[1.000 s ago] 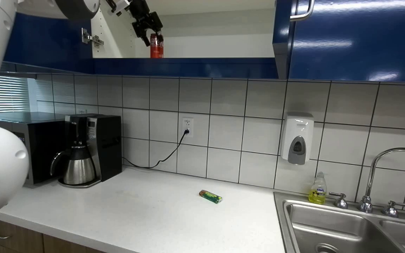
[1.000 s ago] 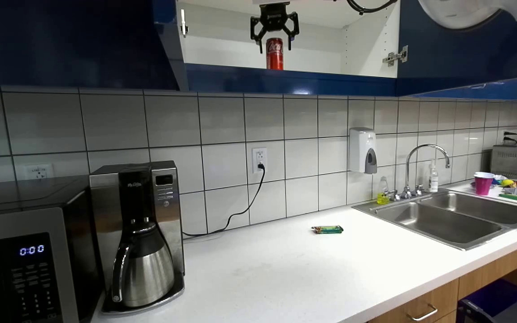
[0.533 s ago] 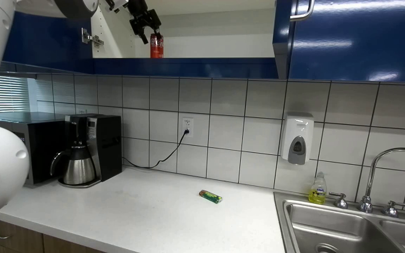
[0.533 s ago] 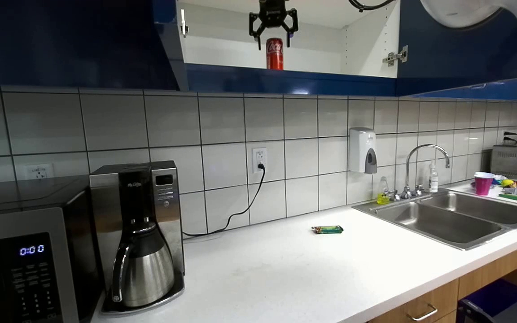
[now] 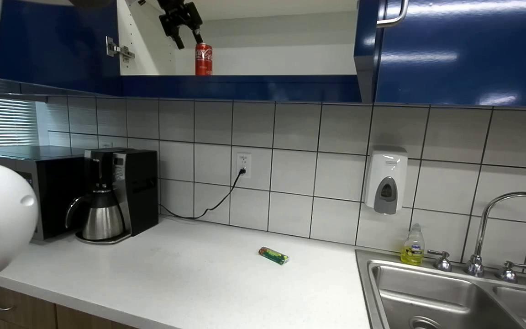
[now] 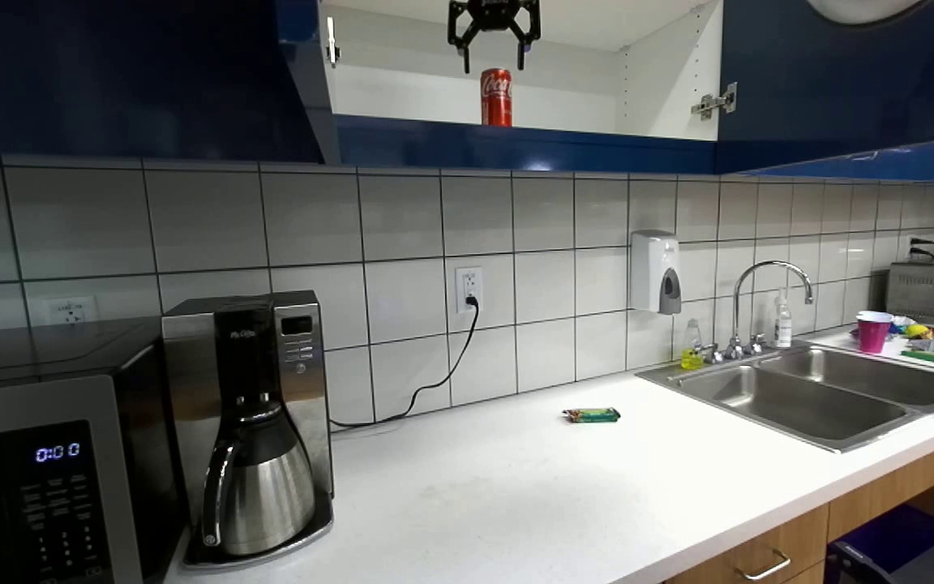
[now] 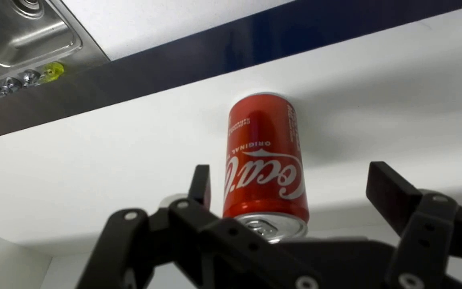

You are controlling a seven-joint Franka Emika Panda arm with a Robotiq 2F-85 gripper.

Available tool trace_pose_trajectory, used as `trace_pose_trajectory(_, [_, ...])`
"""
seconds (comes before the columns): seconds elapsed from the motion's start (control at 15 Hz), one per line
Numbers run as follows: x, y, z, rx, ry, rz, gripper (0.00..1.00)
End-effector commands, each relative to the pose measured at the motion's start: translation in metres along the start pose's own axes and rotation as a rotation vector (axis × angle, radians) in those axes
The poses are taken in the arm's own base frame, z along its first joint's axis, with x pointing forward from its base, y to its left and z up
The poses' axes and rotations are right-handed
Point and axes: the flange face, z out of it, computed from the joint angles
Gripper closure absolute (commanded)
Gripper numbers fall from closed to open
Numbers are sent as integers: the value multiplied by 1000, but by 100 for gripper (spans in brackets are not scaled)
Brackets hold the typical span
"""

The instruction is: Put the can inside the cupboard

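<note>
Wrist view alone reveals the pull tab (image 7: 262, 228) on the can (image 7: 265, 160), below the wide-spread tool (image 7: 290, 184).

Can (image 6: 496, 99) blocks below hand (image 6: 494, 70); cupbd (image 6: 613, 148) rm both sides.

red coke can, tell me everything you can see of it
The can is a red cylinder, apparently metal, with white "Coca" script, smaller lettering and a silver top with a pull tab. It stands upright on the white floor of the cupboard, behind its blue front edge. The open gripper is near its top and does not appear to touch it.
</note>
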Motion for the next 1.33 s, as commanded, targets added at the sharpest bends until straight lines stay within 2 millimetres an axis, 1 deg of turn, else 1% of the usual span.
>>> trace_pose_trajectory(0.0, [-21, 9, -17, 5, -26, -34, 0])
trace_pose_trajectory(0.13, [-35, 10, -24, 2, -34, -50, 0])
trace_pose_trajectory(0.33, [-61, 15, -34, 7, -41, -69, 0])
trace_pose_trajectory(0.53, [-90, 21, -38, 6, -63, -84, 0])
trace_pose_trajectory(0.67, [-109, 26, -36, 8, -80, -87, 0])
trace_pose_trajectory(0.8, [-129, 30, -29, 7, -86, -99, 0])
trace_pose_trajectory(1.0, [-157, 38, -10, -9, -96, -121, 0])
trace_pose_trajectory(1.27, [-200, 49, 27, -18, -132, -134, 0])
